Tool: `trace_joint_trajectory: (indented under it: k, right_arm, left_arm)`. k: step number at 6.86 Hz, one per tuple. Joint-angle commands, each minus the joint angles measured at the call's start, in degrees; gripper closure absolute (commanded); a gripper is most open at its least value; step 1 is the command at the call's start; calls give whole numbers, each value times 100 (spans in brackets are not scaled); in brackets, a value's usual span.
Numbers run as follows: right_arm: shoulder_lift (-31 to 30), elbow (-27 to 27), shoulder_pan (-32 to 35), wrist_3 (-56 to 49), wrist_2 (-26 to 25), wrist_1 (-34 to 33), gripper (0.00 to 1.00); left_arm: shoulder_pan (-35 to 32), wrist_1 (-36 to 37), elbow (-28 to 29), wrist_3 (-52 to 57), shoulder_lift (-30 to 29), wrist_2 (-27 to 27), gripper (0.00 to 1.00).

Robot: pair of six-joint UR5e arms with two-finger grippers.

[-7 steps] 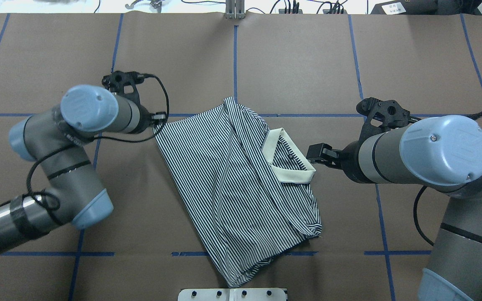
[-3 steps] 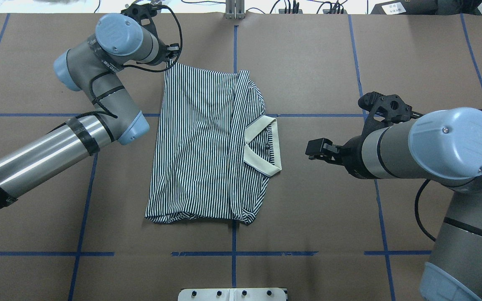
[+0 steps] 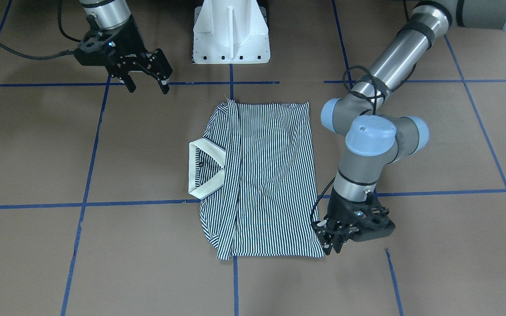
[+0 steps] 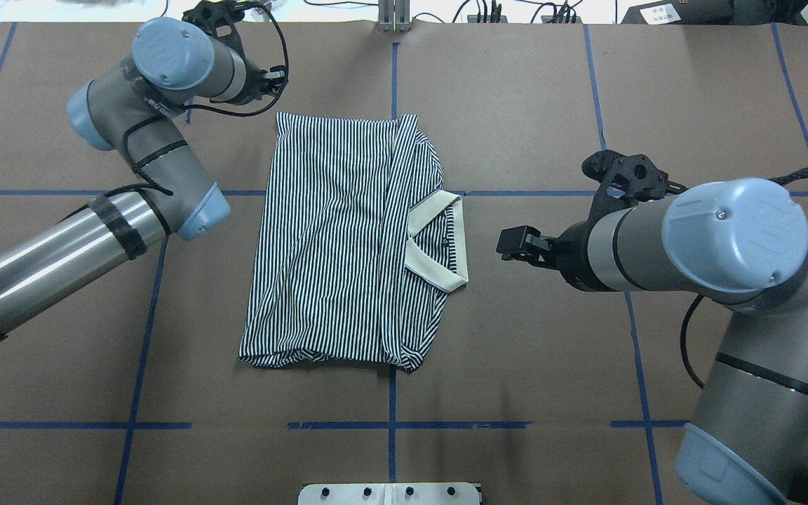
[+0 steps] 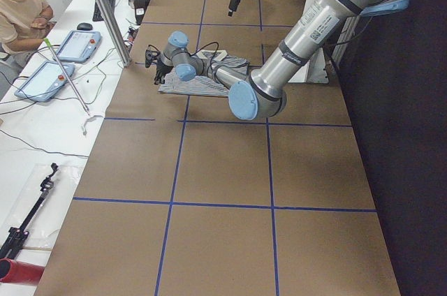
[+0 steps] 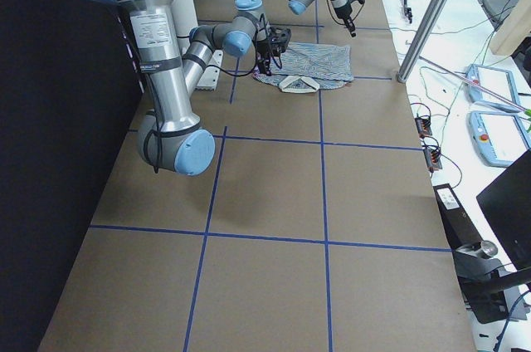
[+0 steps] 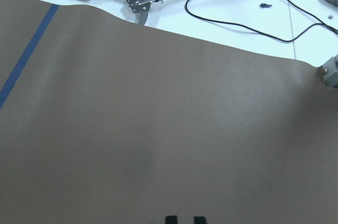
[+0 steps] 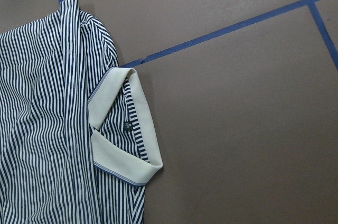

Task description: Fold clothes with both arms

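The striped polo shirt [image 4: 334,238] lies folded and flat at mid-table, its cream collar [image 4: 439,245] on the side toward my right arm. My left gripper [image 3: 330,246] hovers just off the shirt's far corner, its fingers slightly apart and nothing between them. In the left wrist view the two fingertips [image 7: 169,219], bare table and the things beyond its far edge show. My right gripper [image 3: 148,87] stands open above the table, a short way from the collar [image 3: 204,169]. The right wrist view looks down on the collar [image 8: 119,139] and the shirt [image 8: 42,129], with no fingers in sight.
The white pedestal base [image 3: 231,30] stands at the robot's edge. Blue tape lines [image 4: 391,84] cross the brown table. Beyond the far edge lie cables and a metal tool [image 7: 142,3]. A seated person [image 5: 21,3] and tablets [image 5: 77,45] are at a side desk.
My left gripper pulled the shirt's corner toward the far edge, turning and straightening the shirt, then let go and drew off. My right gripper edged toward the collar.
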Motion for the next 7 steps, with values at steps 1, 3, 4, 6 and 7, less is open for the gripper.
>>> trace_joint_trajectory:
  k: [1, 3, 4, 6, 7]
  right_arm:
    - [657, -774, -132, -8, -50, -5, 0]
    - [1081, -1155, -684, 306, -489, 21, 0]
    - [1126, -1252, -843, 343, -508, 4, 0]
    - [1870, -2205, -1028, -651, -534, -49, 0]
    - [2135, -2611, -1038, -1311, -491, -67, 0]
  left_arm:
    - [-20, 40, -1423, -35, 1004, -494, 60]
    - [-20, 49, -1552, -70, 1061, -459, 60]
    - [-20, 49, -1552, -70, 1087, -459, 60]
    - [-20, 49, -1552, -61, 1096, -442, 60]
    - [-20, 40, -1552, -61, 1105, -442, 60]
